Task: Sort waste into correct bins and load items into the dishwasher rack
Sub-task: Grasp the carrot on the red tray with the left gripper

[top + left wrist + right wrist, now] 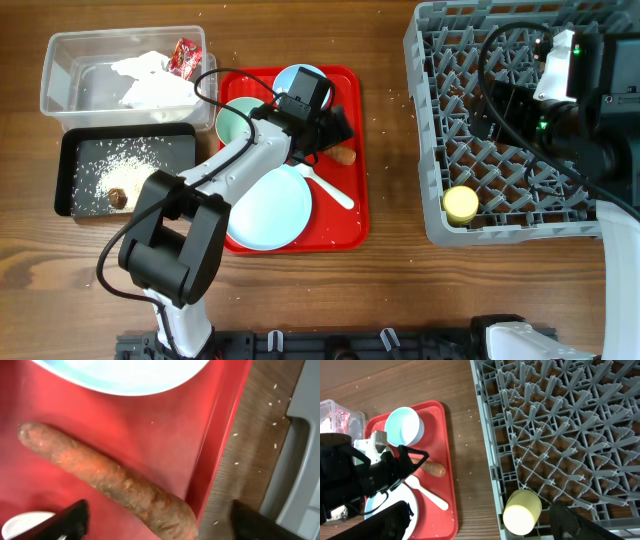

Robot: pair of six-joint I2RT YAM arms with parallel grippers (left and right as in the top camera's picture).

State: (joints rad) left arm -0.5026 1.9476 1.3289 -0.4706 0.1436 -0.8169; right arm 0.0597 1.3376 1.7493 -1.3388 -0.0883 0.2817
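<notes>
An orange carrot (110, 477) lies on the red tray (350, 220), with its thick end between the fingers of my open left gripper (160, 527) (335, 130), which hovers over it. The tray also holds the pale-blue plate (275, 210), mint-green bowl (232, 120), light-blue bowl (290, 80) and white spoon (330, 185). The clear tub (52, 70) holds the tissue (150, 80) and red wrapper (186, 57). The black tray (170, 150) holds rice (125, 165) and a brown lump (118, 198). My right gripper (485, 527) is open and empty above the grey rack (440, 60), near the yellow cup (522, 510).
Loose rice grains lie scattered on the wooden table between the red tray and the rack (272, 402). The rack's left wall (487, 435) stands close to the red tray's right edge. My left arm stretches over the plate and mint bowl.
</notes>
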